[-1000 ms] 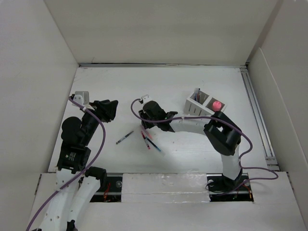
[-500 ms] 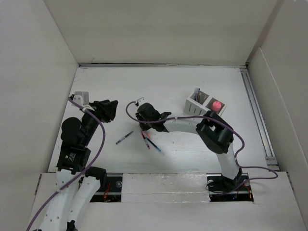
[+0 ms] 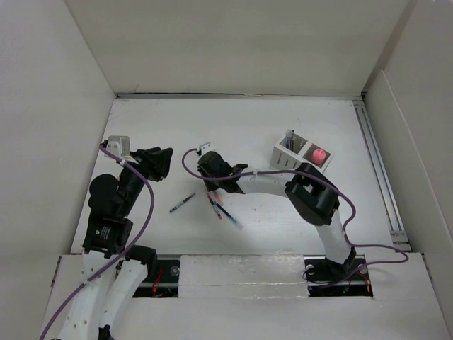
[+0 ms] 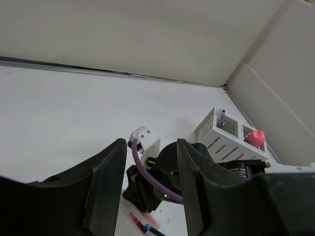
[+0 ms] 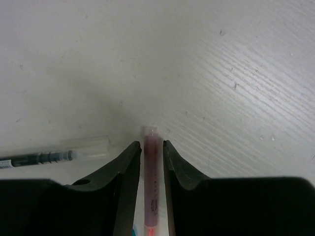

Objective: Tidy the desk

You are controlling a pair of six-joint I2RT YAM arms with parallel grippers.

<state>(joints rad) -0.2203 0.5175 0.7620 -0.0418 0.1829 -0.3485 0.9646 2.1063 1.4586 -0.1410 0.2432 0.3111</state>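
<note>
Leftward is the way the right arm has gone over the last second, its elbow swinging in and its wrist coming nearer the middle of the counter [image 3: 283, 120], while the left arm and the loose pens lie as they did. We see the counter as a broad matte white surface spreading from the arm bases to the far wall, with tall white panels closing it in. Near its middle lies a pink pen [image 5: 150, 196], flat on the surface. The right end effector [image 5: 152, 143] is low over it, its fingers a narrow slot apart with the pen's tip between them. They stand very close on either side, but we cannot tell whether they actually press on it. Just left of it in the wrist view lies a black pen [image 5: 49, 156] with a clear cap, and a blue pen [image 3: 228, 214] rests just beside the pink one on the other side. Toward the far right stands a white slotted organizer [image 3: 294, 157], with pens upright in one compartment and a pink rounded object [image 3: 318, 153] in another. The left end effector [image 4: 150, 142] hovers well to the left, its fingers partly open and holding nothing.
</note>
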